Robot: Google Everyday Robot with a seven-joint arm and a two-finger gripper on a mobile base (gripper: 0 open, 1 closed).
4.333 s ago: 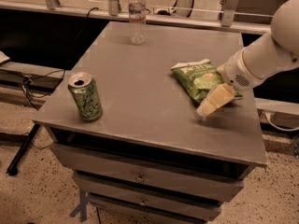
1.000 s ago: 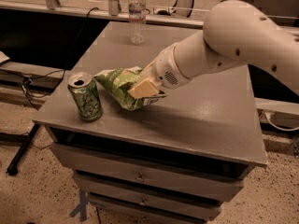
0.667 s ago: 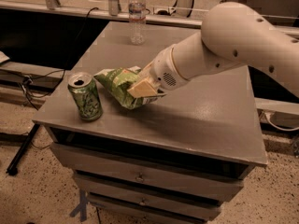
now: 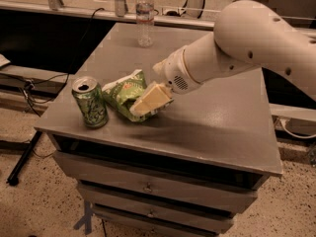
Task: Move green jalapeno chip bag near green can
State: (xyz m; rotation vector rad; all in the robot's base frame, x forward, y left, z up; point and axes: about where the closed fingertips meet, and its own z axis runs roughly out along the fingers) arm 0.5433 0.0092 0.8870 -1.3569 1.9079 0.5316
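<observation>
The green jalapeno chip bag (image 4: 125, 94) lies crinkled on the grey cabinet top (image 4: 207, 127), right beside the green can (image 4: 90, 102) on the can's right; I cannot tell whether they touch. The can stands upright near the front left corner, its silver top open. My gripper (image 4: 149, 99) comes in from the right on the white arm. Its pale fingers (image 4: 153, 97) lie over the bag's right side and are open. The bag rests on or just above the surface.
A clear plastic water bottle (image 4: 144, 17) stands upright at the back of the cabinet top. Drawers sit below the front edge (image 4: 148, 186). Cables and a dark stand lie on the floor at the left. A rail runs behind the cabinet.
Over the frames my gripper carried the bag from the right side of the cabinet top leftward to the can. In the last second it barely moved.
</observation>
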